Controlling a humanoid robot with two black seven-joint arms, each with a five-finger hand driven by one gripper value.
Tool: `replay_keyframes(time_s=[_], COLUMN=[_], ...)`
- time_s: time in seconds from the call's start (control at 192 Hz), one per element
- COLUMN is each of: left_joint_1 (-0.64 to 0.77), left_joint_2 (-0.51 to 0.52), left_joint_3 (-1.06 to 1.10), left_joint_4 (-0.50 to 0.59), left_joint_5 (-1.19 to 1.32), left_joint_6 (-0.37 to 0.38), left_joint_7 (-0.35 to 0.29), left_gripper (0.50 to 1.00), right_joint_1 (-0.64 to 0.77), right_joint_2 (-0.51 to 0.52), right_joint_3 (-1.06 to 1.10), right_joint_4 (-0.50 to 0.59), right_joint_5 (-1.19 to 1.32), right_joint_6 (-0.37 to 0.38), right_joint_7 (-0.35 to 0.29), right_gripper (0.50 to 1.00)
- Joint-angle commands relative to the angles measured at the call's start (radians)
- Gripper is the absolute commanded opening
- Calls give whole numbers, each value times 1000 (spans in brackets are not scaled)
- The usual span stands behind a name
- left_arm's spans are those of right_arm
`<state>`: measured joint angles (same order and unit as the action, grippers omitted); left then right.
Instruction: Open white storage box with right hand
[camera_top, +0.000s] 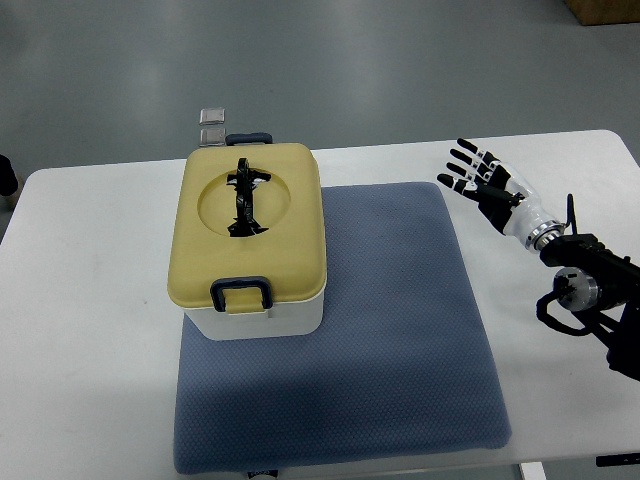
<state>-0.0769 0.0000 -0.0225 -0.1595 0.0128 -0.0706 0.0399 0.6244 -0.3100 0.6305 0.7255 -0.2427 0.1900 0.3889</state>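
White storage box (253, 240) at the left of a blue mat (400, 330), yellow lid (250, 225) seated, front latch (241, 294) down: unopened. Right hand (482, 180) well apart, fingers spread, empty. Reach, unlatching and lifting all outstanding.

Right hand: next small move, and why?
Probably sweep the right hand left toward the storage box. Its fingers are spread and hold nothing, well clear of the box across the blue mat. The yellow lid looks closed, with the dark front latch down.
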Motion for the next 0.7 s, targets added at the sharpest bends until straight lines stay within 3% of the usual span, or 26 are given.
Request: replay_keyframes(time_s=[0.0,0.463,0.696], left_joint_1=[0,0,0], left_joint_2=[0,0,0], left_joint_3=[0,-5,-4], left_joint_4=[0,-3,-2], left_joint_5=[-1,-1,-1], left_joint_6=[2,2,2], left_joint_7=[0,-5,-5], left_gripper=[1000,1000,1000], right_joint_1=[-2,15,52], right_joint_2=[2,-15,-21], right_joint_3=[-5,-17,-14], right_joint_4=[0,3,14], right_joint_5=[-3,-18,-191], right_joint_6=[0,-6,-11], right_joint_7=[1,-1,2], right_gripper=[921,919,915])
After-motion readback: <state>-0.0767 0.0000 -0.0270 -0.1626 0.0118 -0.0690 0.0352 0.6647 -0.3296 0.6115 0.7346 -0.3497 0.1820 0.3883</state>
